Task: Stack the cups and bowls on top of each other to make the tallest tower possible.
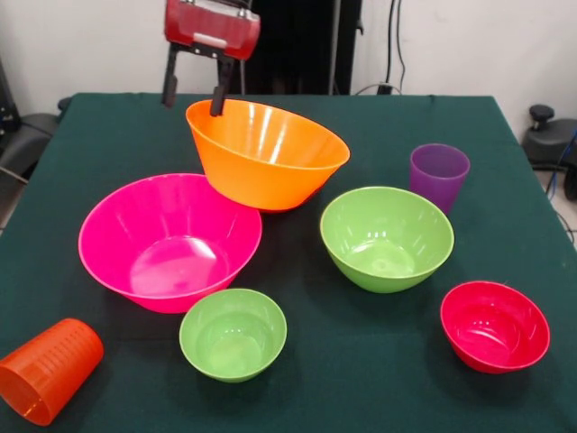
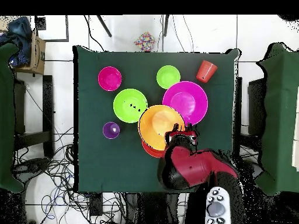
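Observation:
My gripper [image 1: 194, 99] [image 2: 182, 135] is open at the far left rim of the large orange bowl [image 1: 266, 153] [image 2: 157, 125], one finger outside it and one at the rim. This bowl leans toward the table's middle. The overhead view shows it resting on a shallow red-orange bowl [image 2: 150, 151]. The large pink bowl [image 1: 167, 239] [image 2: 187, 102] touches it. Standing apart are a medium green bowl [image 1: 386, 236] [image 2: 129, 105], a small green bowl [image 1: 233, 334] [image 2: 168, 76] and a small crimson bowl [image 1: 494, 325] [image 2: 110, 78]. The purple cup [image 1: 439, 176] [image 2: 111, 130] is upright. The orange cup [image 1: 50, 370] [image 2: 205, 70] lies on its side.
Everything stands on a dark green tablecloth [image 1: 361, 388] [image 2: 93, 163]. The orange cup lies close to the table's corner. Cables cover the floor beside the table [image 2: 47, 169], and other green-covered tables stand at both sides.

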Tool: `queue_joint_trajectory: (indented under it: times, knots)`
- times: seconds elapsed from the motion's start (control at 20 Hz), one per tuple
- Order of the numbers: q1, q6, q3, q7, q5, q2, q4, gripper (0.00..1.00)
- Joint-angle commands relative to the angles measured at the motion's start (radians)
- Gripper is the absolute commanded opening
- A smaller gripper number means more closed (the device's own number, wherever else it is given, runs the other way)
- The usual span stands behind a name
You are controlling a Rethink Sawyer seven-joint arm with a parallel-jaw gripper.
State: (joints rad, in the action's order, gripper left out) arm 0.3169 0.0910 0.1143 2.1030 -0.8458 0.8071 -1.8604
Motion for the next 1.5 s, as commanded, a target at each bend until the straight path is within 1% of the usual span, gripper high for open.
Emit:
queue_joint_trajectory:
  times: [0.05,0.2,0.3,0.4,0.5,0.65,0.85,0.95,1.1,1.15,1.35,1.5]
  knots:
    - [0.062,-0.189,-0.269,-0.107,-0.014,0.123,-0.104,1.0]
    - [0.073,-0.196,-0.282,-0.1,-0.019,0.13,-0.11,1.0]
    - [0.069,-0.195,-0.277,-0.092,-0.03,0.124,-0.104,1.0]
    - [0.05,-0.189,-0.254,-0.078,-0.041,0.112,-0.089,1.0]
    - [0.017,-0.176,-0.217,-0.055,-0.052,0.089,-0.064,1.0]
    - [-0.033,-0.138,-0.15,-0.022,-0.074,0.041,-0.024,1.0]
    - [-0.113,-0.056,-0.032,0.019,-0.088,-0.045,0.038,1.0]
    - [-0.159,-0.005,0.036,0.034,-0.078,-0.096,0.068,1.0]
    - [-0.212,0.085,0.129,0.03,-0.041,-0.172,0.101,1.0]
    - [-0.219,0.107,0.146,0.023,-0.03,-0.188,0.105,1.0]
    - [-0.211,0.121,0.145,0.007,-0.038,-0.186,0.099,1.0]
    - [-0.211,0.153,0.163,0.0,-0.039,-0.201,0.092,1.0]
